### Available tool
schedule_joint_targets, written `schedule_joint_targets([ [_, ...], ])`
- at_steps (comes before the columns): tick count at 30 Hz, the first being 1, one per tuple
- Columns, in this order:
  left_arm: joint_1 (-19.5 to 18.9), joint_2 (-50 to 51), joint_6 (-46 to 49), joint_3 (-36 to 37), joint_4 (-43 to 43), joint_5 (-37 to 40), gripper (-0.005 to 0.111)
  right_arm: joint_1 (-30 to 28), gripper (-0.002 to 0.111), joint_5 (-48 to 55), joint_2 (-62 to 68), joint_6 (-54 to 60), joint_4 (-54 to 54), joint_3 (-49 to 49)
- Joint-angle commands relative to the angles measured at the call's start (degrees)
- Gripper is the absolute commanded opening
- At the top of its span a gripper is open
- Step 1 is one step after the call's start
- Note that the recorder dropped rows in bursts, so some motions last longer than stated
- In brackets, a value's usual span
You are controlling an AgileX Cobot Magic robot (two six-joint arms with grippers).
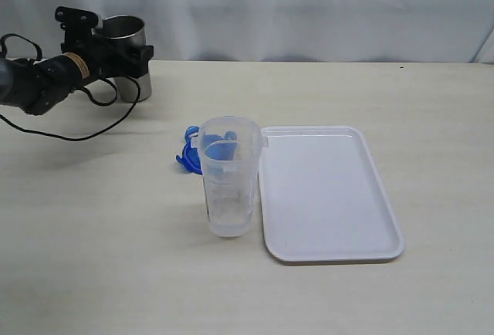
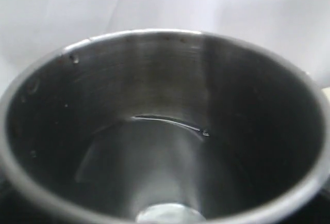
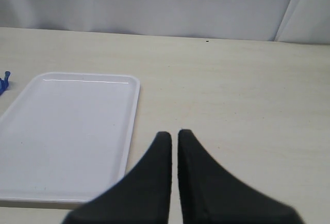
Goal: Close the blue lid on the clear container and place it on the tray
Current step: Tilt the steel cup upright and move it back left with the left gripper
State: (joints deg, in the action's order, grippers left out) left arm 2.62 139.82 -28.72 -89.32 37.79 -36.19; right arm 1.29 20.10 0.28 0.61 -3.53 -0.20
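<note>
Well apart from left jaws, clear container (image 1: pixel 229 177) stands beside tray (image 1: pixel 328 192).

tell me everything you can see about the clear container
The clear container is a tall, narrow tumbler of transparent plastic, tapering slightly toward its base, with small lugs at its rim. It stands upright and open-topped on the table, just left of the tray in the exterior view; whether they touch is unclear. It looks empty. The blue lid lies behind it, partly seen through its wall. No gripper touches it.
</note>
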Motion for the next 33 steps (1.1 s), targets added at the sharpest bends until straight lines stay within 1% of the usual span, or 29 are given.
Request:
schedule_joint_targets([
  [1, 0.2, -1.0, -2.8, -0.3, 3.8, -1.9, 0.072, -0.5, 0.004, -0.3, -0.3, -0.2, 0.1, 0.2],
  [13, 0.2, -1.0, -2.7, -0.3, 3.8, -1.9, 0.071, -0.5, 0.004, -0.3, -0.3, -0.2, 0.1, 0.2],
  [15, 0.2, -1.0, -3.0, -0.3, 4.5, -1.9, 0.074, -0.5, 0.004, -0.3, -0.3, -0.2, 0.1, 0.2],
  [17, 0.2, -1.2, -3.4, -0.3, 6.9, -1.9, 0.08, -0.5, 0.004, -0.3, -0.3, -0.2, 0.1, 0.2],
  [22, 0.0, -1.9, -4.7, -0.3, 8.5, -0.7, 0.089, -0.5, 0.004, -0.3, -0.3, -0.2, 0.1, 0.2],
  [24, 0.0, -2.0, -4.6, -0.1, 8.9, 0.9, 0.09, -0.5, 0.004, -0.3, -0.3, -0.2, 0.1, 0.2],
  [33, 0.0, -2.0, -4.7, -0.1, 9.6, 1.0, 0.09, -0.5, 0.004, -0.3, -0.3, -0.2, 0.1, 0.2],
])
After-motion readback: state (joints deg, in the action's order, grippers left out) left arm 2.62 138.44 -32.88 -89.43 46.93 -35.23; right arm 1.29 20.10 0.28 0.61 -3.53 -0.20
